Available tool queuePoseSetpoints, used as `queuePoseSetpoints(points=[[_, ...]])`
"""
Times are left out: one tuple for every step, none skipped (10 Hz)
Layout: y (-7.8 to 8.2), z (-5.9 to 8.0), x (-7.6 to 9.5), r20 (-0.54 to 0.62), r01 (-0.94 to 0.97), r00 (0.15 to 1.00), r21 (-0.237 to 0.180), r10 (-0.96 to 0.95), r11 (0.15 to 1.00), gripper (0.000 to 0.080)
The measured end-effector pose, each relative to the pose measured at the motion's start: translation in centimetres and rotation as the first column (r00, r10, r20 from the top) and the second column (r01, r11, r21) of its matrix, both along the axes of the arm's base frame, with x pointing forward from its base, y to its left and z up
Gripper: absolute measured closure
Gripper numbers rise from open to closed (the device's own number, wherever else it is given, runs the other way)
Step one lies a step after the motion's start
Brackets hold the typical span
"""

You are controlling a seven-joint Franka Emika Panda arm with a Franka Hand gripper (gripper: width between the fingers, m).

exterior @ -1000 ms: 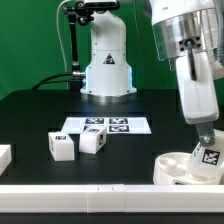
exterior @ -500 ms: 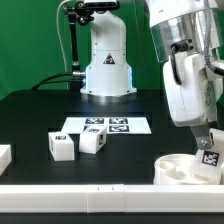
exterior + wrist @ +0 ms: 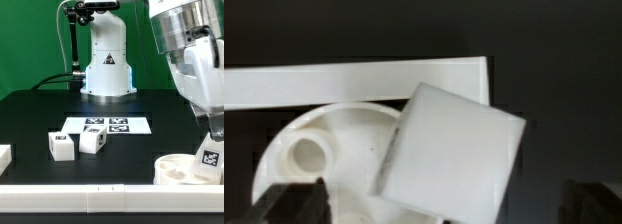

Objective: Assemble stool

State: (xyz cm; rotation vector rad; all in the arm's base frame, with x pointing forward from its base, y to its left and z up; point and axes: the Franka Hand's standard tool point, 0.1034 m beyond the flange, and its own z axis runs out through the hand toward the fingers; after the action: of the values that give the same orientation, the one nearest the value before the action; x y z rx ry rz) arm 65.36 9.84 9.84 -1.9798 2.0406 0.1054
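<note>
The round white ring-like seat (image 3: 180,170) lies at the front of the table on the exterior view's right. My gripper (image 3: 211,138) is open and has let go of a white blocky leg (image 3: 211,155) with a black-and-white tag, which leans tilted at the seat's right rim. Whether leg and seat touch I cannot tell. In the wrist view the leg (image 3: 446,155) lies between my dark fingers (image 3: 295,200), a gap on each side, with the seat (image 3: 322,150) behind it. Two more tagged legs (image 3: 61,148) (image 3: 93,142) stand loose at centre left.
The marker board (image 3: 105,126) lies flat behind the two loose legs. A plain white bar (image 3: 90,190) runs along the table's front edge, and a white block (image 3: 4,155) sits at the left edge. The robot base (image 3: 107,70) stands at the back. A white bar (image 3: 349,80) shows beyond the seat.
My wrist and arm have risen slightly and my gripper has opened, while the released leg stayed close over the seat's right rim. The loose legs have not moved.
</note>
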Motion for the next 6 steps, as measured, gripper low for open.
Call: queuePoseSetpoints(points=[[0.0, 0.0, 0.0, 0.013, -0.051, 0.999, -0.009, 0.051, 0.999, 0.0151], [0.0, -0.1, -0.1, 0.033, -0.153, 0.987, -0.031, 0.154, 0.988, 0.0151], [0.4, -0.2, -0.4, 0.036, -0.292, 0.955, -0.064, 0.295, 0.954, 0.0151], [0.9, -0.2, -0.5, 0.036, -0.384, 0.921, -0.088, 0.388, 0.919, 0.0151], [1.3, -0.1, -0.5, 0.053, -0.468, 0.878, -0.11, 0.476, 0.877, 0.0151], [1.6, -0.1, -0.5, 0.068, -0.539, 0.833, -0.128, 0.55, 0.833, 0.0151]])
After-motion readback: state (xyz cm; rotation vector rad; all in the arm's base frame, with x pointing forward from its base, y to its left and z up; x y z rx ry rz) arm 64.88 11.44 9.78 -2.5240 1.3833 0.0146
